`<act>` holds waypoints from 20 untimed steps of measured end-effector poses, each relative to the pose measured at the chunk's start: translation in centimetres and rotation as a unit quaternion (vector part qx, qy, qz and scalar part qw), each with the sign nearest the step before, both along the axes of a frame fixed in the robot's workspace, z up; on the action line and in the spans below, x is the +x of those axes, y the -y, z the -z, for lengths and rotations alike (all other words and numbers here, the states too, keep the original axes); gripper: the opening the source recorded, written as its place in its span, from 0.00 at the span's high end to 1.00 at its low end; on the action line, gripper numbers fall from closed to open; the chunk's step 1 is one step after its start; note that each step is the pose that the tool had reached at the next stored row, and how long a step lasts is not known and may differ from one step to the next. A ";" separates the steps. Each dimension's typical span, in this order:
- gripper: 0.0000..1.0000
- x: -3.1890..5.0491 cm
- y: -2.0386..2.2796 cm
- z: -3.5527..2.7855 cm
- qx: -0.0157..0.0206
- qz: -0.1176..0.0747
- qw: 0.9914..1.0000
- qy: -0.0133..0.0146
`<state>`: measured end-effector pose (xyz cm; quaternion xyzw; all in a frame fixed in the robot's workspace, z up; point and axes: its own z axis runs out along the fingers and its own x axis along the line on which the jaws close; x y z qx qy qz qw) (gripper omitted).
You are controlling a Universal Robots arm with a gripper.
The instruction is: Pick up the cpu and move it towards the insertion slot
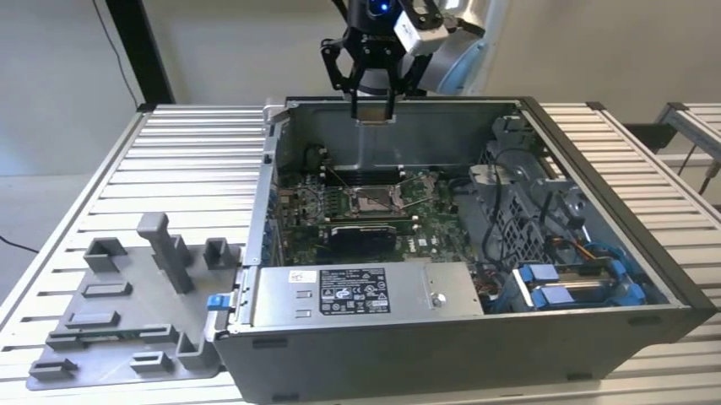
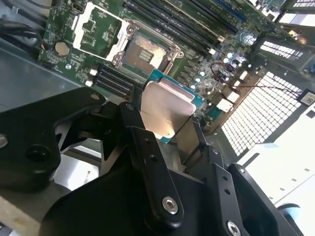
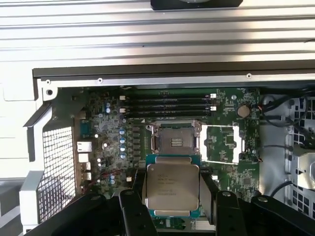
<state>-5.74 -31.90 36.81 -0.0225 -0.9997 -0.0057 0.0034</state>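
Observation:
The cpu is a thin square plate with a pale silver face and a green edge, held flat between my black fingers. My gripper is shut on the cpu and hangs above the back wall of the open computer case in the exterior view. The insertion slot lies below on the green board, a shiny metal frame with a dark centre. In both wrist views the cpu is apart from the insertion slot, whose metal lid is folded open beside it.
The case walls surround the board. A grey metal box with a white label sits at the case front, and blue drive brackets on the exterior view's right. A grey plastic tray lies on the slatted table.

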 end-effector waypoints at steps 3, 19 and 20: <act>1.00 0.00 0.00 0.00 0.000 0.001 1.000 0.000; 1.00 0.92 -0.62 0.97 0.001 0.002 1.000 0.000; 1.00 1.06 -0.73 1.02 0.001 0.002 1.000 0.000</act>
